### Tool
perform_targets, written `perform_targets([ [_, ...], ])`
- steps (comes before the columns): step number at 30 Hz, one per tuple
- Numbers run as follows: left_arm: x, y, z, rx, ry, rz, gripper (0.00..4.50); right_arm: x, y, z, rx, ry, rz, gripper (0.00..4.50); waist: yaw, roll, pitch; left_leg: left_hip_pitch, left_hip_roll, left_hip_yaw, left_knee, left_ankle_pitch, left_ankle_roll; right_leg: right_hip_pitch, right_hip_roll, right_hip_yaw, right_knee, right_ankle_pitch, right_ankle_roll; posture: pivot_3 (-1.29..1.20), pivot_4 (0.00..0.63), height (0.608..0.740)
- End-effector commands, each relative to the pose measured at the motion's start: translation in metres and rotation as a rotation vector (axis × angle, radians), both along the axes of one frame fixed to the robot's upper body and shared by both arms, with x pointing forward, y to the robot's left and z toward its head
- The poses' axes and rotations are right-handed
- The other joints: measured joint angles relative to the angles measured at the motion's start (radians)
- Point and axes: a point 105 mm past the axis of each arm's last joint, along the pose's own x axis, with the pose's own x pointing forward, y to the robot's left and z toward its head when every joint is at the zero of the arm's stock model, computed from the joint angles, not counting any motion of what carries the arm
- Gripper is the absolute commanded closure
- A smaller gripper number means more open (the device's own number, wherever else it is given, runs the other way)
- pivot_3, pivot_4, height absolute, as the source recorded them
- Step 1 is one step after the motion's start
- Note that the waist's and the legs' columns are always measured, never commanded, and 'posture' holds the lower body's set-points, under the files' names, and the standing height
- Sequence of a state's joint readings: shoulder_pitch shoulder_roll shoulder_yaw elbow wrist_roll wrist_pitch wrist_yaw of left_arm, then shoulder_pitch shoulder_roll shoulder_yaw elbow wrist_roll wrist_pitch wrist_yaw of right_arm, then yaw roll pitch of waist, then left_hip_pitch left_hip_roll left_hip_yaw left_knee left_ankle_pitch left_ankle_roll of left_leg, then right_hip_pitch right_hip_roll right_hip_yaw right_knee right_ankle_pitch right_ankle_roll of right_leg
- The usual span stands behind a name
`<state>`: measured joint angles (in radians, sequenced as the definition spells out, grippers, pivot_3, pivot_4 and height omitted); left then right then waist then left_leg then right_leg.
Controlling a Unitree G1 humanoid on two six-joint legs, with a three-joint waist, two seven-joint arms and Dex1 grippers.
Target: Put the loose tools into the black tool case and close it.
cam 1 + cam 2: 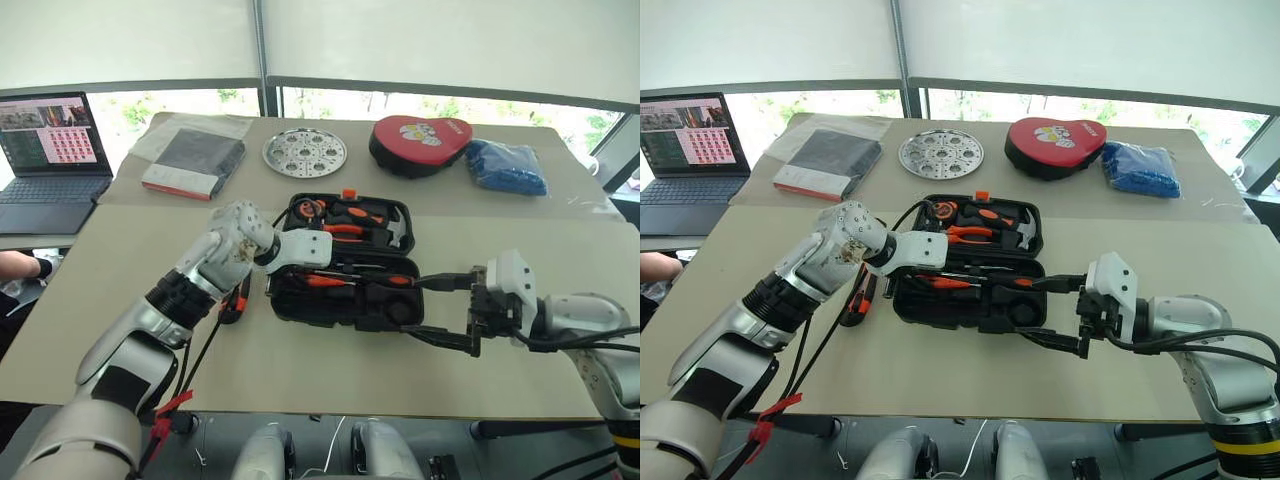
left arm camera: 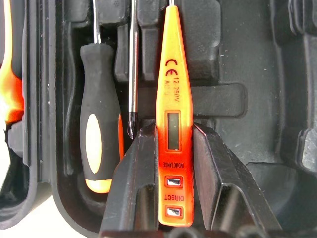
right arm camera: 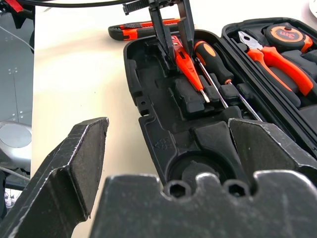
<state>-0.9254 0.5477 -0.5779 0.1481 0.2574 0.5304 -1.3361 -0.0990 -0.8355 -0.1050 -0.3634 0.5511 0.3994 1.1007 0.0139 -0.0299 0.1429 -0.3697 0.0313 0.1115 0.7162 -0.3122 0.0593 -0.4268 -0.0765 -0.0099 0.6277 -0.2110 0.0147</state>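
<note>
Tester screwdriver (image 2: pixel 171 124) between left claw (image 2: pixel 171 163) fingers, apparently gripped.

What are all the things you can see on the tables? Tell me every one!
tool case: one, black, open, middle of near table
tester screwdriver: one, orange, in case, between left gripper's fingers
screwdrivers: two, orange-and-black handles, in case's near half
pliers: one, orange handles, case's far half
tape measure: one, orange-and-black, case's far half
utility knife: one, black-and-orange, on table beside case
heart pouch: one, red-and-black, far table
metal disc: one, silver, far table
blue bundle: one, far table
dark packet: one, red edge, far table
laptop: one, open, left
left gripper: black, holding tester
right gripper: black, open, at case's right end
</note>
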Motion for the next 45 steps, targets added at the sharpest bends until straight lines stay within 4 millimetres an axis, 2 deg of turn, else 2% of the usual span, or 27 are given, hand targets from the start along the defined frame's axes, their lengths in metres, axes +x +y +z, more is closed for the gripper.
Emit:
perform_targets([
  [1, 0.001, -0.006, 0.014, -0.031, -0.048, -0.015, 3.61, -0.002, 0.002, 0.01, 0.013, -0.03, 0.009, 0.0, -0.001, 0.0, 0.0, 0.0, 0.0, 0.0, 0.0, 0.0, 0.0, 0.0, 0.0, 0.0, 0.0, 0.0, 0.0, 0.0, 0.15, 0.74],
  [6, 0.003, -0.01, 0.011, -0.023, -0.052, -0.017, 3.61, -0.002, 0.004, 0.009, 0.015, -0.023, 0.013, 0.0, -0.001, 0.0, 0.0, -0.001, 0.0, 0.0, 0.0, -0.001, 0.001, -0.001, 0.0, 0.0, -0.001, -0.001, 0.001, 0.0, 0.15, 0.74],
  [9, 0.005, -0.005, 0.001, 0.023, -0.05, -0.013, 3.61, -0.001, 0.005, 0.01, 0.017, -0.021, 0.013, 0.0, -0.001, 0.0, 0.0, -0.002, -0.001, 0.0, 0.0, -0.001, 0.002, -0.001, 0.0, 0.0, -0.002, -0.001, 0.001, 0.0, 0.15, 0.74],
  [15, 0.005, -0.002, -0.003, 0.042, -0.046, -0.013, 3.61, -0.003, 0.004, 0.009, 0.019, -0.016, 0.007, 0.0, -0.001, 0.0, 0.0, -0.001, -0.001, 0.0, 0.0, -0.001, 0.002, -0.001, 0.0, 0.0, -0.002, -0.001, 0.001, 0.0, 0.15, 0.74],
  [23, 0.0, 0.015, -0.001, 0.089, -0.034, -0.009, 3.61, -0.003, 0.003, 0.008, 0.017, -0.011, 0.003, 0.0, -0.012, 0.0, 0.0, -0.001, 0.0, 0.0, -0.001, -0.001, 0.002, -0.001, 0.001, 0.0, -0.001, -0.001, 0.001, 0.0, 0.15, 0.74],
  [30, 0.003, 0.017, -0.004, 0.11, -0.047, 0.01, 3.61, -0.001, 0.006, 0.009, 0.016, -0.013, 0.008, 0.0, -0.007, 0.0, 0.0, -0.001, 0.0, 0.0, -0.001, -0.001, 0.002, -0.001, 0.0, 0.001, -0.002, -0.001, 0.001, 0.0, 0.15, 0.74],
  [45, -0.009, 0.006, -0.007, 0.1, -0.026, -0.049, 3.61, 0.0, 0.008, 0.008, 0.01, -0.004, 0.007, 0.0, -0.005, 0.0, 0.0, -0.001, 0.0, 0.001, -0.001, -0.001, 0.002, -0.001, 0.0, 0.001, -0.002, -0.001, 0.001, 0.0, 0.15, 0.74],
])
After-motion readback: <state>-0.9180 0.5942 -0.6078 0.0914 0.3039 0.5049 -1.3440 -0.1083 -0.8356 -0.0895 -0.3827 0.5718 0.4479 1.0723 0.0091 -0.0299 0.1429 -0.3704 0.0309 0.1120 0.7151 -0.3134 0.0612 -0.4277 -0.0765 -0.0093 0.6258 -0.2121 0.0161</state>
